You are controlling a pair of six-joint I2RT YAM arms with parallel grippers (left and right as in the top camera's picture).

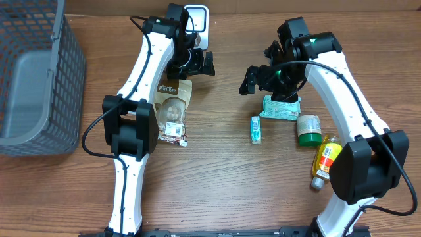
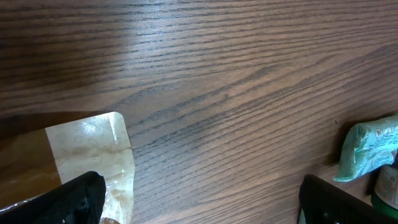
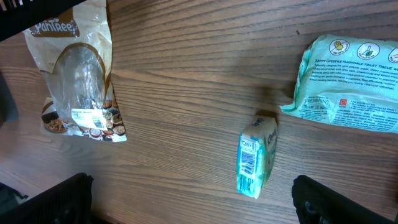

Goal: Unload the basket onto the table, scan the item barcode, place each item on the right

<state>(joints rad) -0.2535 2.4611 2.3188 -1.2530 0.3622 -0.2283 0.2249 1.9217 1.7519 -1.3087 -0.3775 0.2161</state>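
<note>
In the left wrist view the snack pouch (image 2: 87, 149) ran off the lower left edge and the tissue pack (image 2: 370, 149) off the right. Overhead, the basket (image 1: 69, 62) was cropped at the left.

The table (image 1: 223, 184) is dark wood grain, smooth, with a soft sheen under the light. The pouch (image 3: 78, 68) looks like brown kraft paper with a clear film window, creased and shiny. The wipes pack (image 3: 348, 81) is soft teal plastic film, wrinkled and faintly glossy; the small pack (image 3: 255, 158) has the same slick wrap. The basket (image 1: 66, 66) is matt grey plastic mesh. The bottle (image 1: 327, 157) looks like glossy yellow plastic. The arms (image 1: 141, 66) have smooth white shells and matt black joints.
</note>
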